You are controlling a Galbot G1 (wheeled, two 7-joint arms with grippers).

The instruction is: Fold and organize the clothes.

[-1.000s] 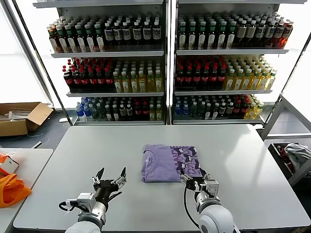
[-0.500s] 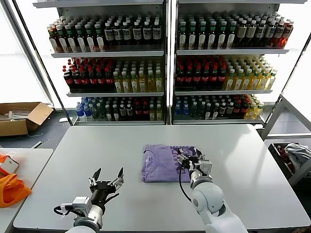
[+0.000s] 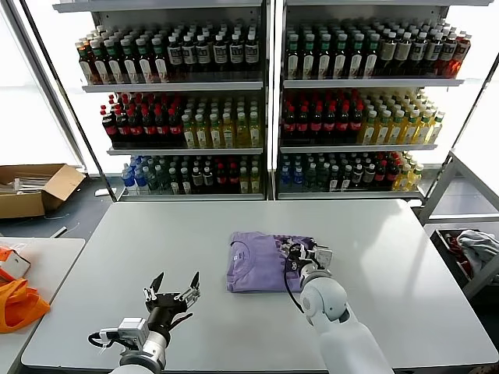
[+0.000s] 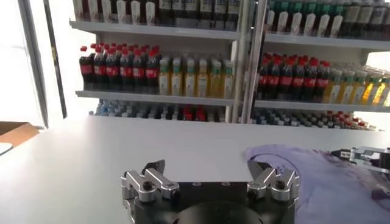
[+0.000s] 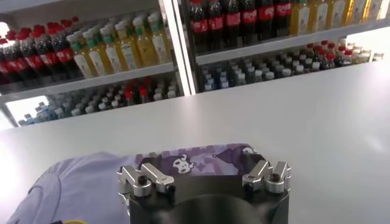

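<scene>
The lavender T-shirt [image 3: 269, 261] lay folded in a neat rectangle mid-table [image 3: 390, 257], printed side up. The right gripper [image 3: 304, 255] hovered over its far right part, jaws apart and gripping nothing. The left gripper [image 3: 172, 294] waited near the left front edge, jaws spread too. Soft, light, limp cloth like that would likely sag and unfold; I'd pinch through all layers at a folded edge.
</scene>
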